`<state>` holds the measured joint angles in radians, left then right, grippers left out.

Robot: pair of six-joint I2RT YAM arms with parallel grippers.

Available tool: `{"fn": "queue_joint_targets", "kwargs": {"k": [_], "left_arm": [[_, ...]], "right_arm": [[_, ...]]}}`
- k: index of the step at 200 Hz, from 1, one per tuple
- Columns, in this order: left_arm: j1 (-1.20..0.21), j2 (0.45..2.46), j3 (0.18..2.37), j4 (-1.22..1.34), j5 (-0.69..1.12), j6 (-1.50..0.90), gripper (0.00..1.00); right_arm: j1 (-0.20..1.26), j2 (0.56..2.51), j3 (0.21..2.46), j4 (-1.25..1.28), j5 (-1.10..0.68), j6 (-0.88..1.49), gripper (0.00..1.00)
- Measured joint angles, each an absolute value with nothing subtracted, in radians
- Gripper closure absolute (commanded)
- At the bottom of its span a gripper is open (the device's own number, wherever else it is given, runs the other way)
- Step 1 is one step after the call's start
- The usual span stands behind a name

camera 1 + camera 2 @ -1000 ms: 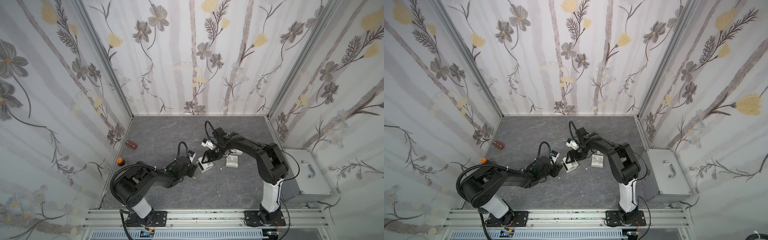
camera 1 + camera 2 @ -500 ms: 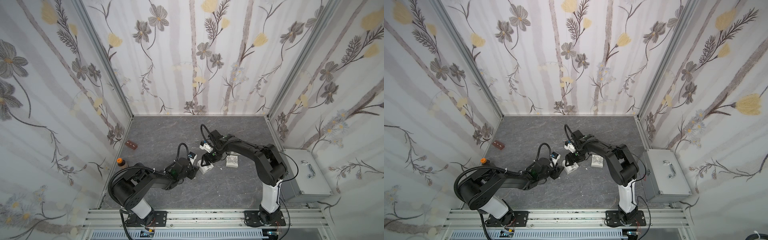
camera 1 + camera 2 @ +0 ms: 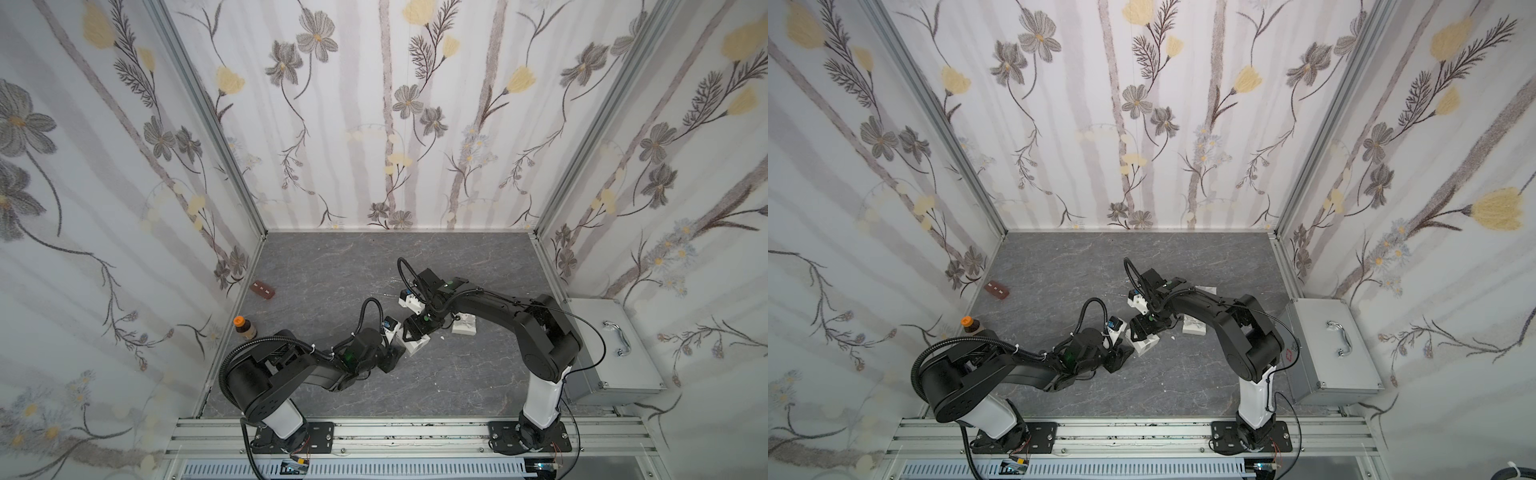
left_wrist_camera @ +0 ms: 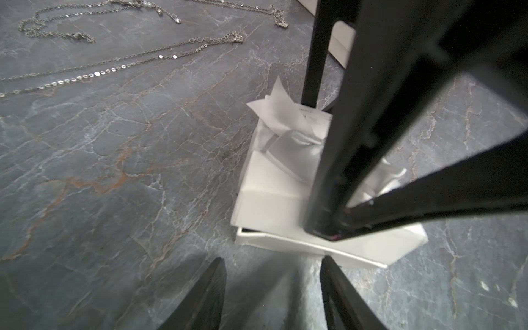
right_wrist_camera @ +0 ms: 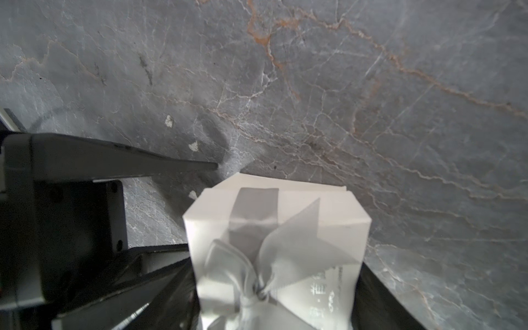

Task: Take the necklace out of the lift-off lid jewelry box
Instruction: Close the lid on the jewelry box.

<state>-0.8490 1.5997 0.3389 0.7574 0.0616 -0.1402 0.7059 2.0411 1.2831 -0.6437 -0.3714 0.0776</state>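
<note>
The grey table (image 3: 332,270) carries the work, and a metal case (image 3: 611,353) stands beside its right edge. Mid-table, between the two arms, sits the white box (image 3: 415,344), with a second box (image 3: 463,326) near it on the right arm's side.

The right gripper (image 3: 417,330) is down over the box. Its fingers (image 4: 325,177) straddle the lid (image 4: 268,197) and pinch it by its sides, with the bow (image 5: 257,274) between them. In the left wrist view the lid sits tilted, and a dark gap shows along one edge above the base (image 4: 371,248). It looks to be partly raised but not clear of the base.

The left gripper (image 4: 271,258) lies low on the table at the base's near side. Its fingers (image 4: 205,294) are spread with nothing between them, and their tips are just beside the base. I cannot tell whether they touch it.

Several chains (image 4: 108,68) lie loose on the table, well apart from the box. Whether any came from this box cannot be told. The necklace is not in sight. It is presumably inside, where the lid hides the interior.

So the opening step is under way. Left to do are lifting the lid clear, setting it aside, reaching in and drawing the necklace out onto the table.
</note>
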Motion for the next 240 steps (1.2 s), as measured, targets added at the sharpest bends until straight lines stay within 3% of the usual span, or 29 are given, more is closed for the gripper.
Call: {"fn": "queue_joint_targets", "kwargs": {"k": [35,71,165,240], "left_arm": [[-0.855,1.590,0.323,0.770,0.031,-0.157,0.45],[-0.855,1.582,0.323,0.770,0.013,-0.157,0.45],[-0.855,1.607,0.327,0.773,-0.017,-0.139,0.45],[-0.855,1.655,0.360,0.800,-0.030,-0.137,0.45]], "right_arm": [[0.714,2.017,1.255,-0.622,-0.374,0.086,0.15],[0.708,1.958,1.220,-0.581,-0.395,0.086,0.12],[0.656,1.906,1.117,-0.483,-0.418,0.146,0.24],[0.656,1.919,1.112,-0.441,-0.435,0.163,0.27]]}}
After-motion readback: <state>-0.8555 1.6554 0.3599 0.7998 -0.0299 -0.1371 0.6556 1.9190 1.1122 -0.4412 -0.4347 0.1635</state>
